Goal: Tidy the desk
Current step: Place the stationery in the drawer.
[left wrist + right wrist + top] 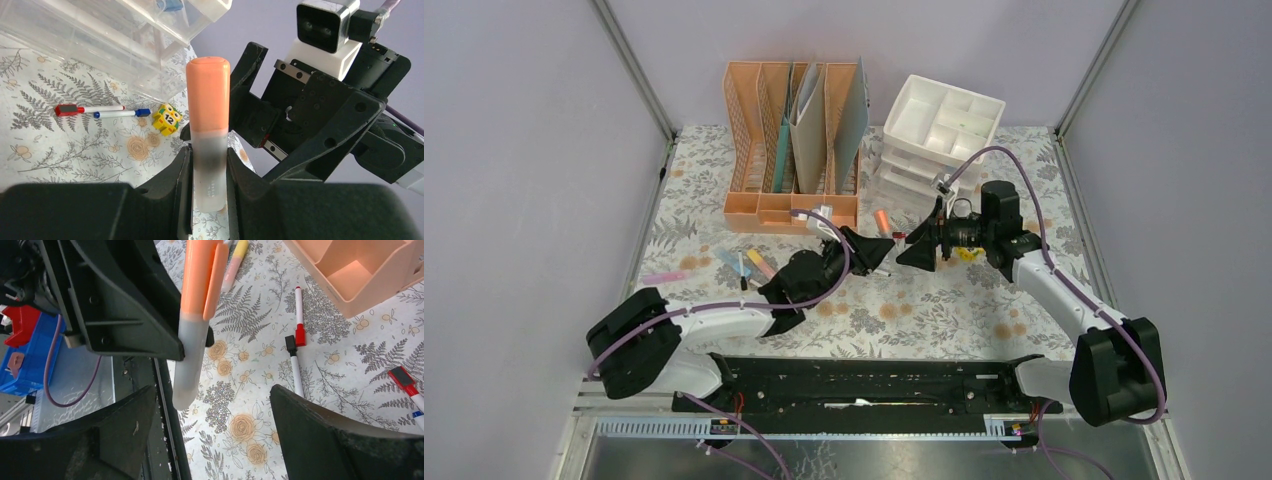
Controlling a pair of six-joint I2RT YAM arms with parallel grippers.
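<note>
The desk [924,310] is covered in pale fern-and-flower cloth. My left gripper [879,250] is shut on an orange-capped highlighter [881,218] with a frosted body and holds it upright above the middle of the desk. In the left wrist view the jaws [208,162] clamp the frosted body of the highlighter [208,100]. My right gripper [919,248] is open and faces the left one, close beside it. In the right wrist view its gripper [215,405] has its fingers spread wide just below the highlighter [196,325], apart from it.
A peach file rack [794,150] and a white drawer unit [934,140] stand at the back. Red-capped [87,109] and blue-capped [122,113] markers and a yellow owl eraser [166,119] lie near the drawers. Several highlighters [744,265] lie at the left.
</note>
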